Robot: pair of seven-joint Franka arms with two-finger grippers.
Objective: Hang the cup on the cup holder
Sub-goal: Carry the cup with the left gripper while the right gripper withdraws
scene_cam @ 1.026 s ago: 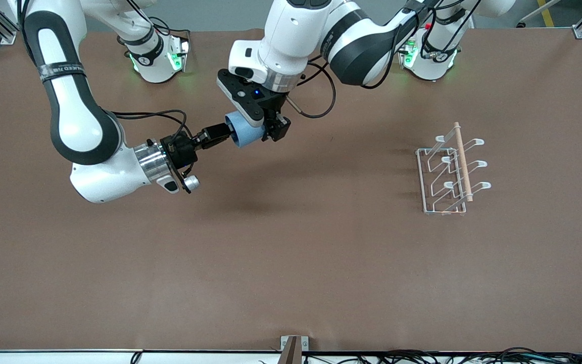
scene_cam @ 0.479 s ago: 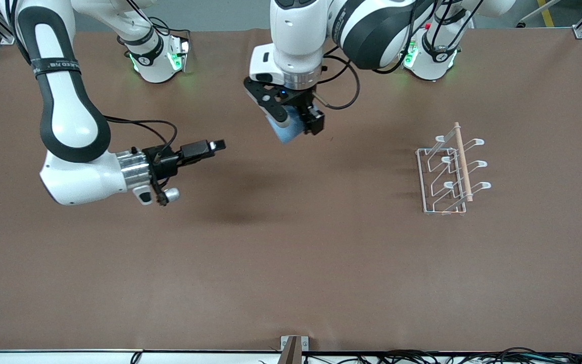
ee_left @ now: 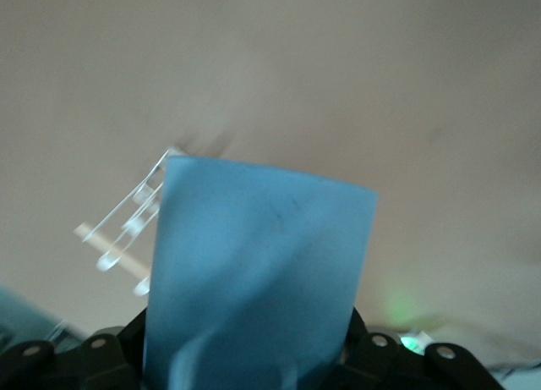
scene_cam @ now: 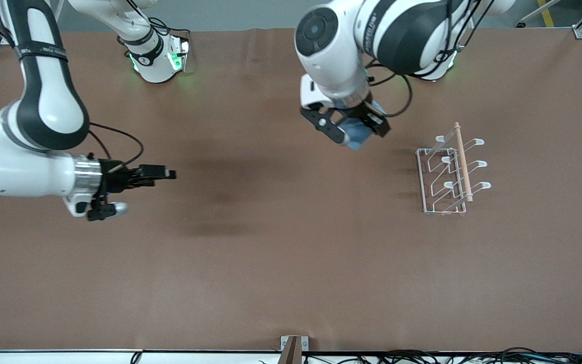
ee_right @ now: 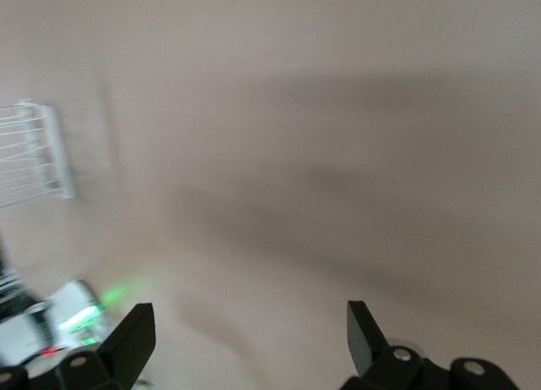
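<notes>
My left gripper (scene_cam: 356,132) is shut on the light-blue cup (scene_cam: 359,136) and holds it in the air over the table between its middle and the cup holder. In the left wrist view the cup (ee_left: 254,280) fills the space between the jaws. The white wire cup holder (scene_cam: 450,172) with a wooden rod on top stands toward the left arm's end of the table; it shows past the cup in the left wrist view (ee_left: 127,233) and also in the right wrist view (ee_right: 30,157). My right gripper (scene_cam: 167,174) is open and empty over the right arm's end of the table.
The brown table mat (scene_cam: 291,263) covers the whole table. Both arm bases (scene_cam: 157,58) stand at the table's edge farthest from the front camera. A small bracket (scene_cam: 293,346) sits at the edge nearest the camera.
My right gripper let go of the cup and drew back toward its own end of the table. My left gripper carried the cup toward the cup holder.
</notes>
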